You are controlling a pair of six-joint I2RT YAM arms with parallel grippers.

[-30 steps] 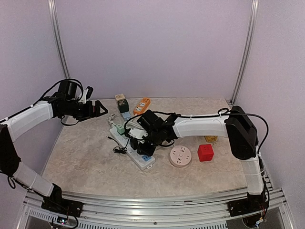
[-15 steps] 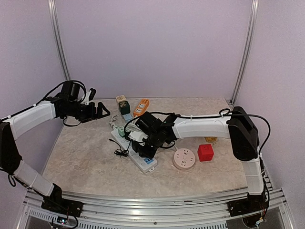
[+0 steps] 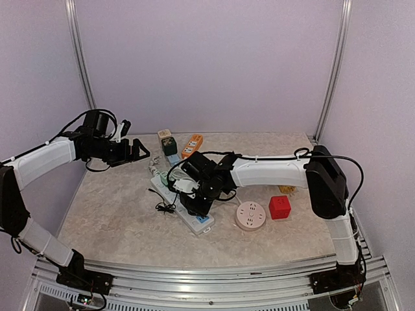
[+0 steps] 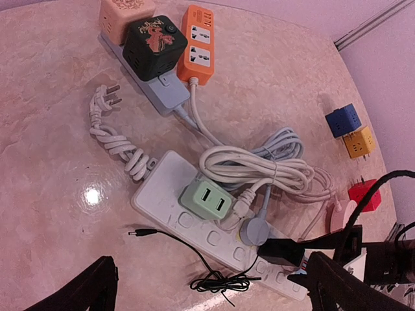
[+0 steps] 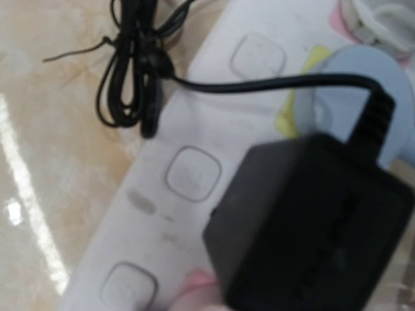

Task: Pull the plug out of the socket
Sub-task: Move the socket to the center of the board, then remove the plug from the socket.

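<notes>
The plug is a black adapter block [image 4: 282, 251] [image 5: 311, 220] on the near half of the white power strip [image 4: 162, 188] [image 3: 200, 222] [image 5: 188, 175]. Its thin black lead ends in a tangled bundle [image 4: 217, 282] beside the strip. My right gripper [image 3: 194, 192] hovers right at the adapter. The block fills the lower right of the right wrist view and hides the fingers, so neither their grip nor the plug's pins show. My left gripper [image 3: 136, 150] [image 4: 211, 282] hangs open above the table's left rear, looking down on the strip, with nothing between its fingers.
Also on the strip are a green adapter [image 4: 206, 198], a grey round plug [image 4: 254, 230] and a coiled white cable [image 4: 259, 165]. Behind lie an orange strip [image 4: 200, 45] and a black cube [image 4: 154, 39]. A round socket [image 3: 249, 215] and red cube [image 3: 279, 207] sit to the right.
My right gripper has shifted slightly, and the strip's near end has moved a little. The left arm drifted a little right, then held still.
</notes>
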